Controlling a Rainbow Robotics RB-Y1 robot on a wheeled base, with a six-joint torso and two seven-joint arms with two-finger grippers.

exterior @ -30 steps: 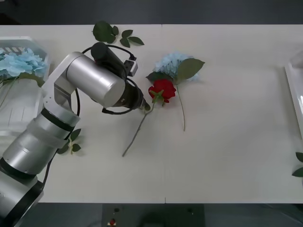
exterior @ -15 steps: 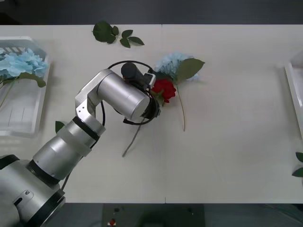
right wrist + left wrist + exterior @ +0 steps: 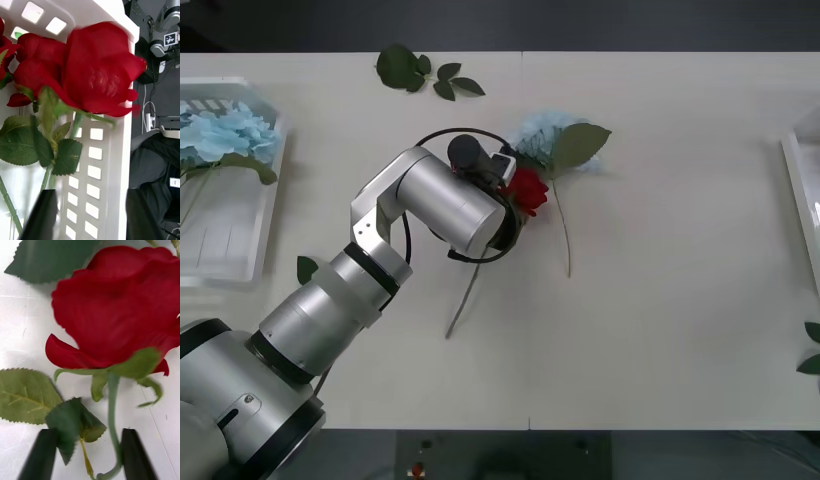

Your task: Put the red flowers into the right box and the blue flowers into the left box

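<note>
Lying between the open fingers of the left hand (image 3: 87, 453), red rose (image 3: 120, 303) stem on table.

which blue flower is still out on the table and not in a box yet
The blue flower in the middle of the table, next to the red rose at the left gripper. The other blue flower already lies in the left box.
</note>
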